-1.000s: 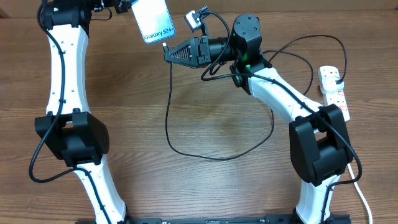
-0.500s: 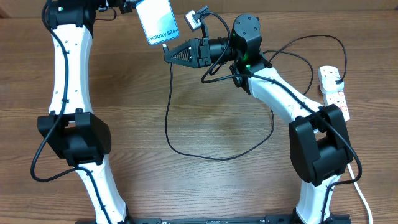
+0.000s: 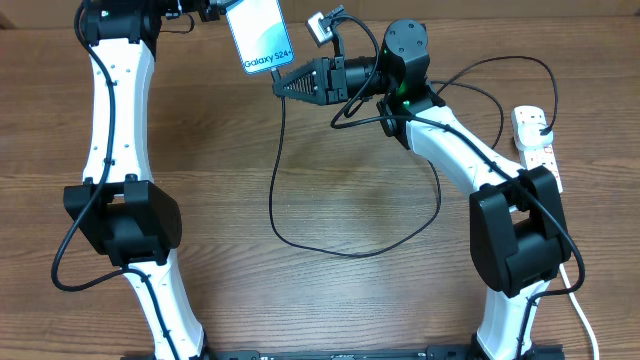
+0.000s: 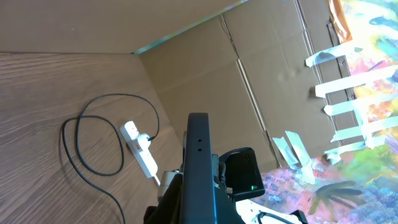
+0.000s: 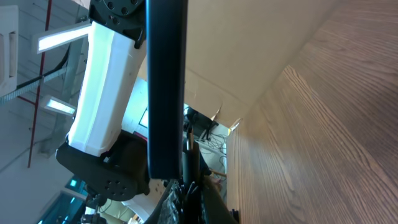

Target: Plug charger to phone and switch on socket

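The phone (image 3: 262, 35), its light-blue screen reading "Galaxy S24", hangs above the table's far edge with my left gripper (image 3: 214, 10) shut on its top end. The left wrist view shows the phone (image 4: 199, 158) edge-on as a dark bar. My right gripper (image 3: 282, 83) is shut on the charger's connector end, right at the phone's lower edge; whether the tip is seated is hidden. The phone (image 5: 166, 87) stands directly over my right fingers (image 5: 205, 202). The black charger cable (image 3: 272, 190) loops across the table to its plug in the white socket (image 3: 538, 150) at the right.
The socket (image 4: 140, 152) and cable loop (image 4: 93, 143) lie near the cardboard back wall (image 4: 205, 68). My white left arm (image 3: 115, 110) stands along the left side of the table. The right arm (image 3: 460, 160) reaches across from the right.
Both grippers have shifted a little to the right together, the phone and the connector end staying close to each other. The cable loop on the table lies as before.
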Robot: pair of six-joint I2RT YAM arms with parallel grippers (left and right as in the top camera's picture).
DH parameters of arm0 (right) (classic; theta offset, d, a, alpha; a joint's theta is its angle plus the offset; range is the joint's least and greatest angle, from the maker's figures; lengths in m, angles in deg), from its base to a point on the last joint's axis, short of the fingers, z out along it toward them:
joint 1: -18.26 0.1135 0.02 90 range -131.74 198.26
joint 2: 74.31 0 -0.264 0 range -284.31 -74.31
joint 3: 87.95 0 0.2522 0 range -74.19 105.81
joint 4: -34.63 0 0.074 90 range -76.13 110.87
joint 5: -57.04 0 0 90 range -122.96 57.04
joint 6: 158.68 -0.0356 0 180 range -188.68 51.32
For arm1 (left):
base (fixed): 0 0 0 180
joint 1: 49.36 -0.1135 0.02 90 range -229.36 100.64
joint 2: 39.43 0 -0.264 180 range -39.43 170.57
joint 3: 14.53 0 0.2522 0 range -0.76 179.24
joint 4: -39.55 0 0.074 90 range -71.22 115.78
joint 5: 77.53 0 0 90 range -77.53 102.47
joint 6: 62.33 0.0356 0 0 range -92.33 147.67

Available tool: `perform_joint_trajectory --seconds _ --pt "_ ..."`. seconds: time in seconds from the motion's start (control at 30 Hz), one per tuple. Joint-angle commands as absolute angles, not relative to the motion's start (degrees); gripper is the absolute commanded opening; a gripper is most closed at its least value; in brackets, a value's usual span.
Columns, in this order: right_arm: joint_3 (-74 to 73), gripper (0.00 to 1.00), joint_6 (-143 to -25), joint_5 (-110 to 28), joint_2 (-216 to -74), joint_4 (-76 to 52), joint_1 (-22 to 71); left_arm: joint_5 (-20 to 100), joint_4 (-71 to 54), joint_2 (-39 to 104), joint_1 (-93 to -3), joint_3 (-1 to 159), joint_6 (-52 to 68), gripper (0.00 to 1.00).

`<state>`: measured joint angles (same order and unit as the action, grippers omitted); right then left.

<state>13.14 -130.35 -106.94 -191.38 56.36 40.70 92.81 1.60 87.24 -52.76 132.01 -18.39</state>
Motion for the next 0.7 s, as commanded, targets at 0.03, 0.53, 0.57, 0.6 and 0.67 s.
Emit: perform_joint_trajectory --seconds 0.03,0.53,0.57,0.6,0.67 --pt "14.02 0.04 -129.89 -108.14 -191.34 56.73 40.56 92.98 1.84 86.84 -53.04 132.7 -17.1 0.04" --pt "14.02 0.04 -129.87 -108.69 -191.34 56.75 40.56 91.58 1.84 86.84 -53.08 132.7 -16.95 0.05" --pt "14.02 0.04 -129.87 -108.66 -191.34 56.75 40.56 91.93 1.82 86.84 -53.08 132.7 -16.75 0.05" --pt "14.02 0.04 -129.87 -108.64 -191.34 56.75 40.56 92.22 1.8 86.84 -53.08 132.7 -16.42 0.05" --pt "14.02 0.04 -129.89 -108.51 -191.34 56.75 40.56 92.96 1.8 86.84 -53.08 132.7 -15.83 0.05"
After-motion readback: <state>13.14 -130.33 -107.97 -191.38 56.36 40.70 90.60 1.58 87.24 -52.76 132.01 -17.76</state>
